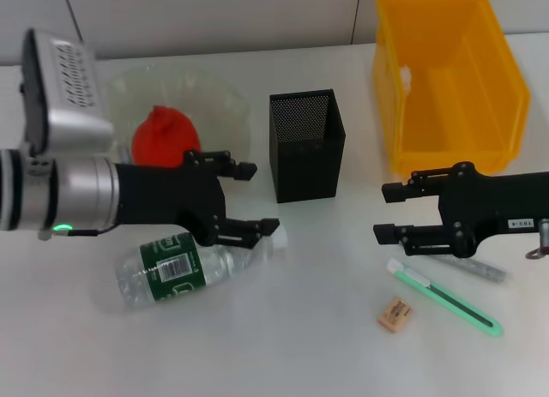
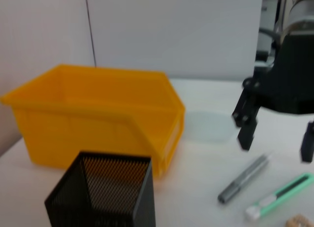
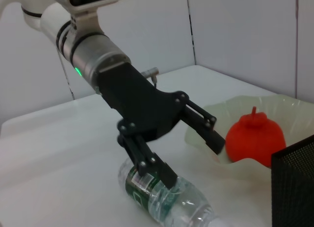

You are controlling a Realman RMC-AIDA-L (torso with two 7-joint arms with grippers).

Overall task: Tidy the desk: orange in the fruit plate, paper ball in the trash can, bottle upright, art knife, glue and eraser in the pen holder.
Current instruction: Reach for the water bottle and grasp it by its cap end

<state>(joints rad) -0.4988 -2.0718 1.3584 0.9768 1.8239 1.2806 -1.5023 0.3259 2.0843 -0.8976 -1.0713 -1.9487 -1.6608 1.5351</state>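
On the white desk (image 1: 326,345), nearest the robot, lies one tiny tan eraser (image 1: 395,314). Just beside it lies one green and white art knife (image 1: 444,297). One grey glue (image 1: 470,267) stick lies next, partly under the right tool (image 1: 388,211). That tool hangs low over the glue with its two fingers open and holds nothing.

One clear bottle (image 1: 184,267) lies on its side, its cap pointing to the middle of the desk. The left tool (image 1: 257,198) hangs over the bottle's cap end. Its two fingers are wide open, one near the bottle's neck and one up by the plate. It holds nothing.

Farther back stands one black pen holder (image 1: 307,145) in the middle. One orange (image 1: 165,138) sits in the one pale green fruit plate (image 1: 225,101). One big yellow trash can (image 1: 448,80) stands farthest back on the right.
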